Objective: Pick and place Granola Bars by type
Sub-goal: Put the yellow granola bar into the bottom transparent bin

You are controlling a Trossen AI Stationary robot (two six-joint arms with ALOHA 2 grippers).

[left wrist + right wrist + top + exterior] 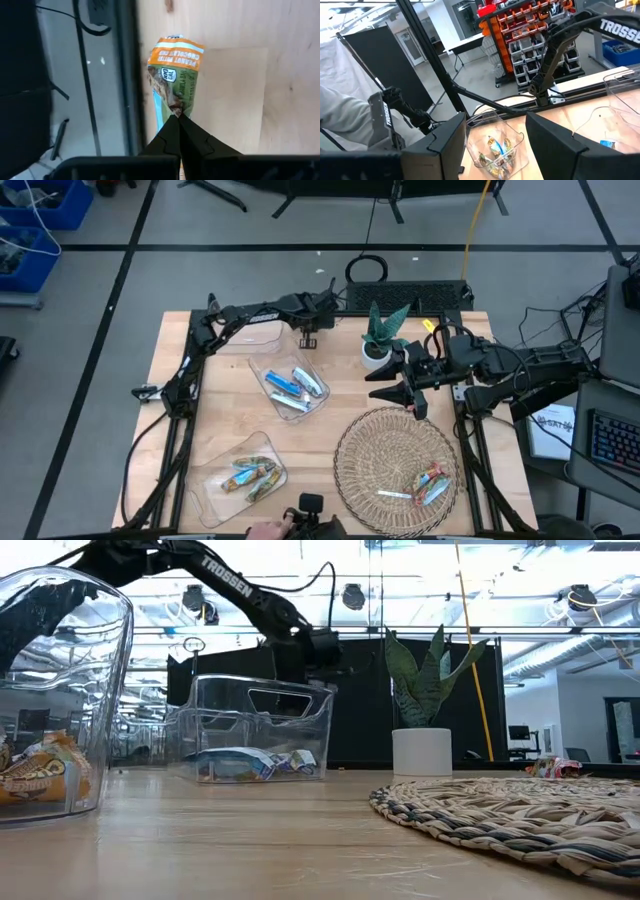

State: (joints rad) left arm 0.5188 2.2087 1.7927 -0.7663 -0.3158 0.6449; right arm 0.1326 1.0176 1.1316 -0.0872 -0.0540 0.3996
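My left gripper point(308, 338) is at the table's far side, beside an empty clear bin point(262, 330), and is shut on a granola bar in an orange and green wrapper point(175, 70). It also shows in the low view point(303, 650), behind a clear bin. My right gripper point(410, 387) is open and empty, above the table between the potted plant point(380, 340) and the woven tray point(365, 470). Several bars point(430, 485) lie on the tray. Blue bars point(293, 385) lie in a clear bin, and green-gold bars point(250, 475) lie in another. My left gripper pinches one end of the bar's wrapper point(179, 109) between its two fingertips point(167, 137). The fingers point down. The rest of the bar reaches out past the fingertips over the table top near its far edge, its orange end point(176, 50) farthest from them.
The bin with blue bars point(250, 730) stands mid-table, and the bin with green-gold bars point(40, 770) near the front left. The plant's white pot point(425, 752) stands at the far middle. A person's hand point(268, 530) shows at the near edge.
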